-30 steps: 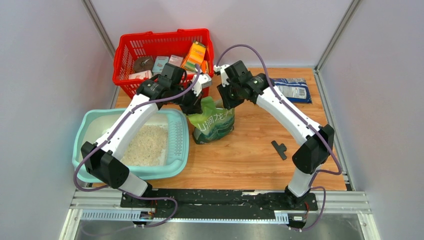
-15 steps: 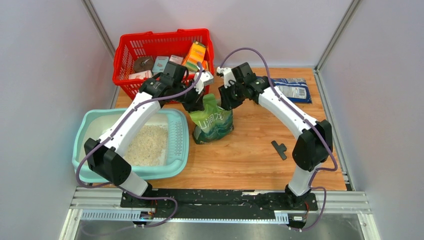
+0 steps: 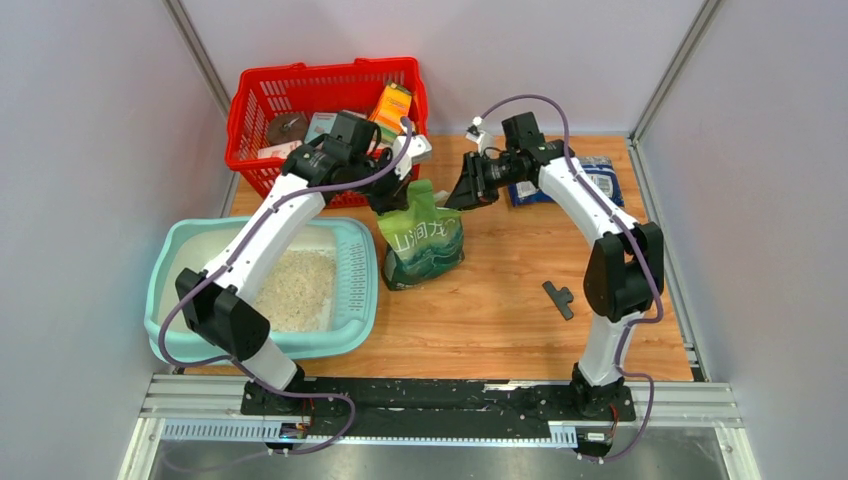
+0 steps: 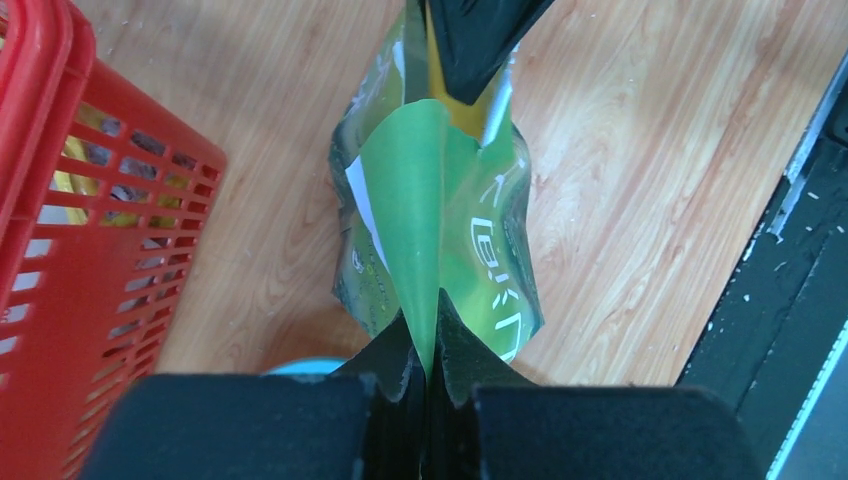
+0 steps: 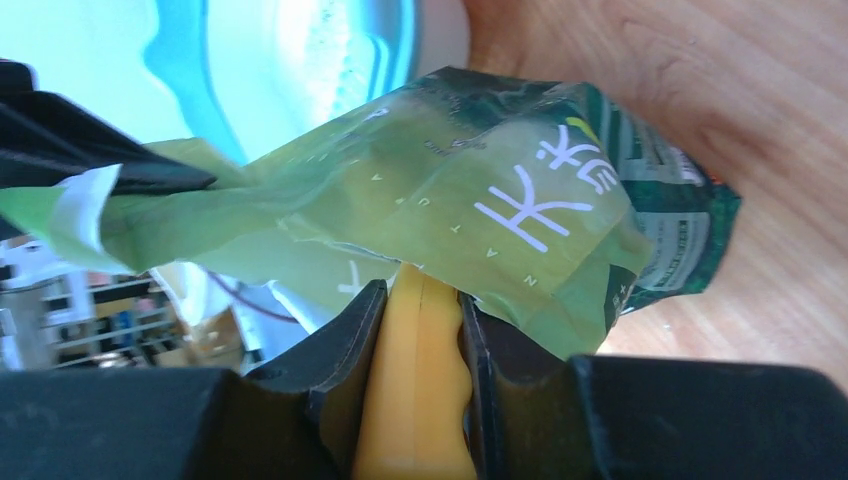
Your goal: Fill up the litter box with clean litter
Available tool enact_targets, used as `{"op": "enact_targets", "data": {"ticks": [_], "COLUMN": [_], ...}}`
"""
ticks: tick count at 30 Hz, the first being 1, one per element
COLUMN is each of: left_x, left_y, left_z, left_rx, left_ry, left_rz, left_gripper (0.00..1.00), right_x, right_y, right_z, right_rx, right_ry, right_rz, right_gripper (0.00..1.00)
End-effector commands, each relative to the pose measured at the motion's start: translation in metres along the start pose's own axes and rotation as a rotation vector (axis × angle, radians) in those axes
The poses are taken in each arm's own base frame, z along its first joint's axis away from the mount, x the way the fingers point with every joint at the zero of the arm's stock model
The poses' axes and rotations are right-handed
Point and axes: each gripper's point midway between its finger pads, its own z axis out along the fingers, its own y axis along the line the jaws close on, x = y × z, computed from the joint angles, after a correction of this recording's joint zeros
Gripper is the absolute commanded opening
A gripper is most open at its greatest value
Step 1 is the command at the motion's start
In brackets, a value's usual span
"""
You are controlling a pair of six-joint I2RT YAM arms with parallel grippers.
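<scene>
The right hand has swung out to the right of the green litter bag, which now stands straighter on the counter. Its wrist view shows the fingers pinched shut on a yellow piece at the bag's top edge; what that piece is cannot be made out. The left hand is clamped on the bag's top flap, clear only in its wrist view. Left of the bag sits the litter box, with clean litter heaped inside and partly hidden by the left arm.
</scene>
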Motion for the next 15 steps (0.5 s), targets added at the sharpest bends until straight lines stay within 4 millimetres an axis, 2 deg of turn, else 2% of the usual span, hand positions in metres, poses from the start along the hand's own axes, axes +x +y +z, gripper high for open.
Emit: {"op": "enact_targets", "data": {"ticks": [1, 9, 11, 15], "left_x": [-0.094, -0.125, -0.120, -0.103], "left_y": [0.021, 0.031, 0.032, 0.032], "left_z": [-0.042, -0.056, -0.050, -0.041], "left_rx": [-0.124, -0.126, -0.106, -0.098], "left_ry": [-0.273, -0.339, -0.318, -0.277], "left_rz": [0.272, 0.403, 0.390, 0.366], "left_gripper": [0.00, 0.00, 0.00, 0.00], "right_x": [-0.005, -0.026, -0.029, -0.026], "right_y": [0.039, 0.045, 0.045, 0.030], "right_z": [-0.038, -0.080, -0.088, -0.096], "right_rx": [-0.223, -0.291, -0.305, -0.299], "right_ry": [-0.009, -0.103, -0.121, -0.144], "right_rz": [0.161, 0.201, 0.195, 0.208], "right_gripper": [0.00, 0.00, 0.00, 0.00]}}
